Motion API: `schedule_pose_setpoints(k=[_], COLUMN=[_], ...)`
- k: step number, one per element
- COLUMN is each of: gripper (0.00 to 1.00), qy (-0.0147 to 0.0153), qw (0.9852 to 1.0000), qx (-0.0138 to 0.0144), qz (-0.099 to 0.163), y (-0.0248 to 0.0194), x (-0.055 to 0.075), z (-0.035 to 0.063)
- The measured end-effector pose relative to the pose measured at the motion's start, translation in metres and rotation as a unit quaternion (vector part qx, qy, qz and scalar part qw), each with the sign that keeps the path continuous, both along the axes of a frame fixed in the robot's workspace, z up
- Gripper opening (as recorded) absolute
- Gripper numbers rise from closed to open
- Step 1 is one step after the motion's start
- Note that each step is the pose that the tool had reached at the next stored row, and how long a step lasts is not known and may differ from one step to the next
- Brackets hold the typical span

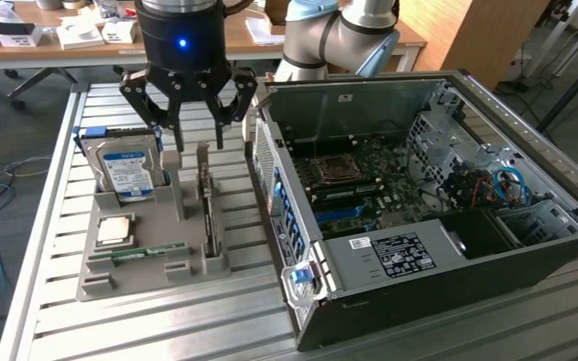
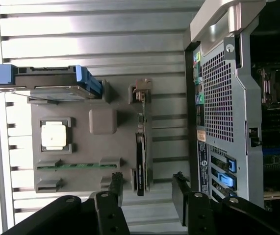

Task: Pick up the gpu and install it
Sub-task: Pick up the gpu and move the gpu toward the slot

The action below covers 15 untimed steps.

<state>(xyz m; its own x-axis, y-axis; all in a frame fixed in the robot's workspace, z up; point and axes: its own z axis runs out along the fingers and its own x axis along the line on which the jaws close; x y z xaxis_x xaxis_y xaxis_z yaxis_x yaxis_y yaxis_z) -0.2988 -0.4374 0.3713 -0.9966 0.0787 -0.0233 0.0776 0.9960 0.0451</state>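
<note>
One open computer case (image 1: 400,256) lies at the exterior view's right. Beside it, leftward, sits a grey parts tray (image 1: 138,284). Above the tray hangs the gripper (image 1: 199,141), fingers spread apart, over the gpu (image 1: 208,214), which stands on edge in its slot.

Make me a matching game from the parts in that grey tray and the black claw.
1 thin dark gpu card
2 silver hard drive with blue label
3 slim green memory stick
4 black gripper

a on edge, beside the square chip
b open, above the grey tray
c upright, at the tray's corner
d on edge, nearest the computer case

Pairs: 1-d, 2-c, 3-a, 4-b.
</note>
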Motion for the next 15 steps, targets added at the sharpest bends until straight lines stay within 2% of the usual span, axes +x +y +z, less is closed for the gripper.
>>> schedule_pose_setpoints(k=[9,15], gripper=[0.53,0.53], qy=[0.0,0.0], qw=[1.0,1.0], qx=[0.0,0.0], qz=[0.0,0.0], y=[0.0,0.0], x=[0.0,0.0], z=[-0.0156,-0.0162])
